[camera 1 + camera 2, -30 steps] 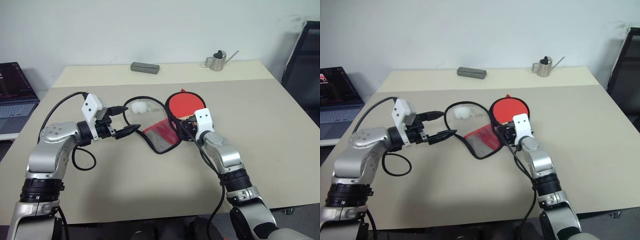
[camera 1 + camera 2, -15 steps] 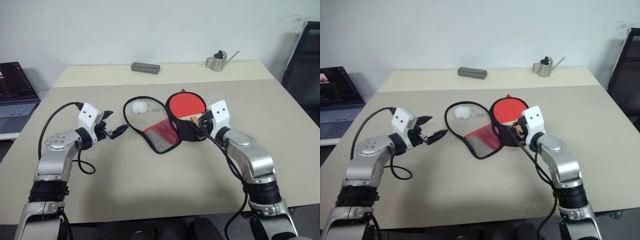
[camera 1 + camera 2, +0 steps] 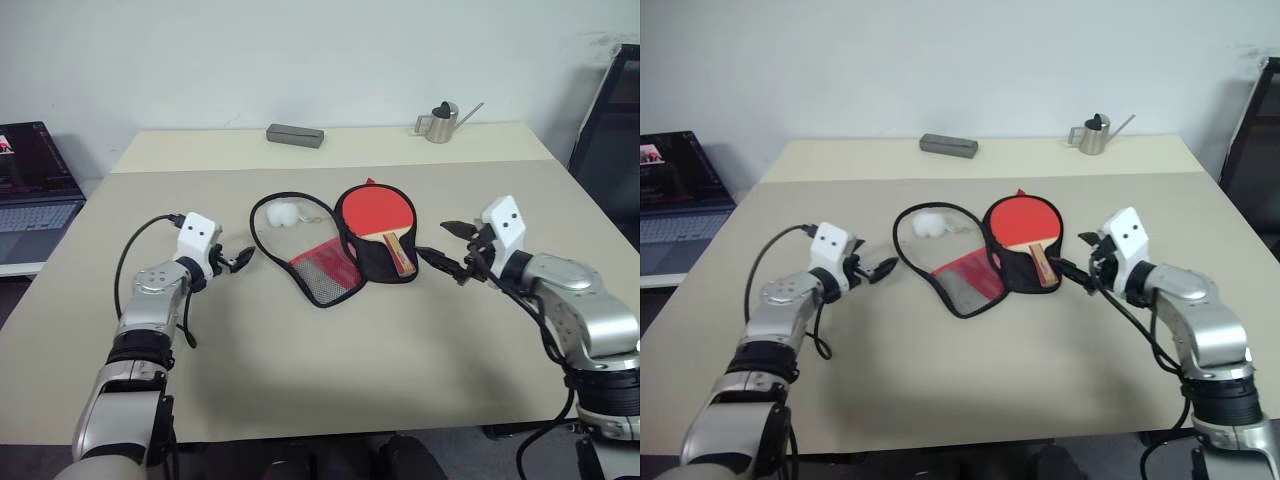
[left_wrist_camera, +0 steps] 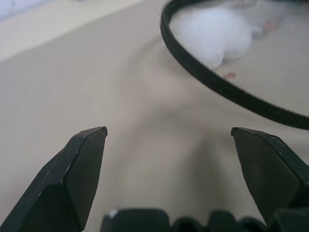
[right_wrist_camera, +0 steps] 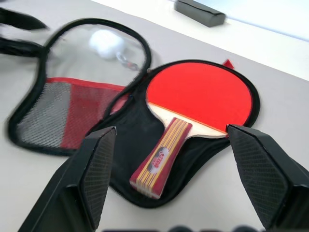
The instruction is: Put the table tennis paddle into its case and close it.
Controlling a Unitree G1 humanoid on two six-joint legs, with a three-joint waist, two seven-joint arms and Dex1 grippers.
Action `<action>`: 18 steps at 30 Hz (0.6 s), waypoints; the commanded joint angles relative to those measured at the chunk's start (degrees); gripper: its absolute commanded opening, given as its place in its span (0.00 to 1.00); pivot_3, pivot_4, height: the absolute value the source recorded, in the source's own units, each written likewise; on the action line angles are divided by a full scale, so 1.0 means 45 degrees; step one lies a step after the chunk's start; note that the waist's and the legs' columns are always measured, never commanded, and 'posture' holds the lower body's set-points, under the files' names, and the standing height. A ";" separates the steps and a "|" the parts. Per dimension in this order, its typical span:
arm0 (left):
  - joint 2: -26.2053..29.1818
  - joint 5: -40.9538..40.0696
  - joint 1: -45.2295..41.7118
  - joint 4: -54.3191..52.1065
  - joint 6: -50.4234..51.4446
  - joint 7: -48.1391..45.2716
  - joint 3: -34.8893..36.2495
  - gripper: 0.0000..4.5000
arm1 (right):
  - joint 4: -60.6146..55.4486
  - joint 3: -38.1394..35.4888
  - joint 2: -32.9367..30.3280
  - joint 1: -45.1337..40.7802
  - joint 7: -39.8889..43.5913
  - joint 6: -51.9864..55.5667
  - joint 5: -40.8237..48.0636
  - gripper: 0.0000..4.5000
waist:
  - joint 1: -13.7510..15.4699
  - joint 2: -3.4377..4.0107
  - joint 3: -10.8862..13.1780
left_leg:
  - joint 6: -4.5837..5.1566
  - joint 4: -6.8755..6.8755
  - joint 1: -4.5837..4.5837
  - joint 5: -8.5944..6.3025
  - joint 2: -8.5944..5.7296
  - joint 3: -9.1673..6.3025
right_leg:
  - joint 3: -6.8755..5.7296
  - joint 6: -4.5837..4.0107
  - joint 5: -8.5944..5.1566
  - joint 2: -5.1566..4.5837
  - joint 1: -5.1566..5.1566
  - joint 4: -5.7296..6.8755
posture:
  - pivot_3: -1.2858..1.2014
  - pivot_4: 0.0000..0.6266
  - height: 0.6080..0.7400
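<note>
A: Lying face up, the round red rubber-faced paddle [image 3: 374, 215] rests inside the unzipped black soft case [image 3: 330, 250]?

B: Yes. Left gripper [image 3: 240, 260] and right gripper [image 3: 447, 250] both spread, empty, flanking it.

Brightness: even, soft indoor light; beige table [image 3: 300, 370] and white wall well lit.
Shadows: faint, diffuse, directly under the arms, lower centre of frame.
Glare: none on the table; small highlights on the metal watering can [image 3: 437, 123], upper right.
Focus, head views: sharp throughout.
Focus, left wrist view: white pom-pom [image 4: 212, 36] soft, fingers [image 4: 72, 179] slightly blurred.
Focus, right wrist view: paddle [image 5: 193, 104] sharp; left edge smeared.
</note>
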 commanded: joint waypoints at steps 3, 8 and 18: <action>-0.0305 0.0327 -0.0985 0.1744 -0.0851 -0.0059 -0.0064 1.00 | -0.0609 -0.0660 -0.0855 -0.0084 0.0727 -0.0117 0.0807 0.88 | 0.0025 -0.0002 0.0001 | 0.0000 0.0003 0.0001 0.0001 0.0000 -0.0001 | -0.0009 0.0000 0.0000 -0.0002 0.0009 0.0001 | 0.52 0.24 1.00; -0.1081 0.0155 -0.1867 0.2925 -0.1221 0.0038 0.0203 1.00 | -0.0722 -0.0907 -0.0990 0.0022 0.0486 -0.0145 0.0986 0.88 | 0.0202 -0.0010 -0.0004 | 0.0001 0.0020 0.0010 0.0001 -0.0010 -0.0006 | -0.0026 0.0004 0.0001 -0.0007 0.0046 -0.0001 | 0.52 0.24 1.00; -0.2429 -0.0834 -0.3282 0.3069 -0.1112 -0.1802 0.0873 1.00 | -0.1091 -0.1313 -0.1554 0.0253 0.0942 -0.0199 0.1762 0.88 | 0.0249 -0.0044 0.0013 | -0.0024 0.0038 -0.0013 0.0015 -0.0022 -0.0011 | -0.0044 0.0012 0.0003 -0.0018 0.0052 -0.0015 | 0.52 0.24 1.00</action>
